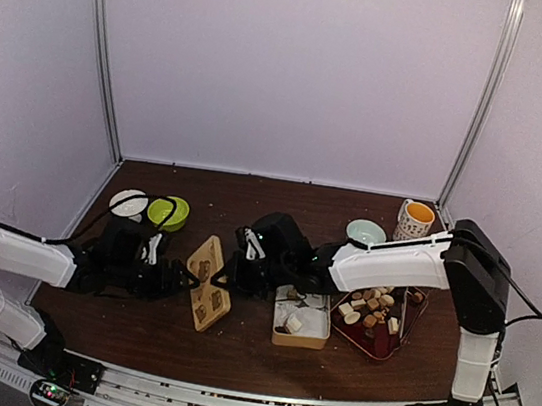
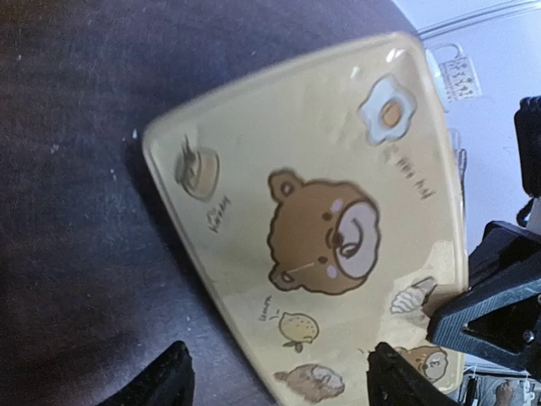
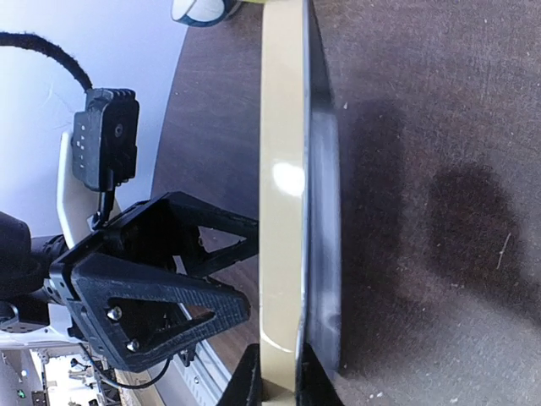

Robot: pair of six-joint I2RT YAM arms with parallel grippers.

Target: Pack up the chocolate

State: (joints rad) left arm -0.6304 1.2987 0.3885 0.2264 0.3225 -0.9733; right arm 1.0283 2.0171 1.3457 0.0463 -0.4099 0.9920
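The chocolate (image 1: pixel 370 303) is a heap of white, tan and dark pieces in a red tray (image 1: pixel 379 346) at the right. A few pieces (image 1: pixel 294 322) lie in an open tan tin (image 1: pixel 298 341). My right gripper (image 1: pixel 233 270) is shut on one edge of the flat tan bear lid (image 1: pixel 207 283); in the right wrist view the lid (image 3: pixel 283 194) runs edge-on out from between the fingertips (image 3: pixel 279 391). My left gripper (image 1: pixel 175 279) is open at the lid's left side. In the left wrist view its fingers (image 2: pixel 165 381) straddle a corner of the lid (image 2: pixel 321 211) without touching it.
A green bowl (image 1: pixel 169 212) and a white bowl (image 1: pixel 129 203) stand at the back left. A pale blue bowl (image 1: pixel 366 233) and a mug (image 1: pixel 415 220) with a yellow inside stand at the back right. The two grippers are close together over the lid.
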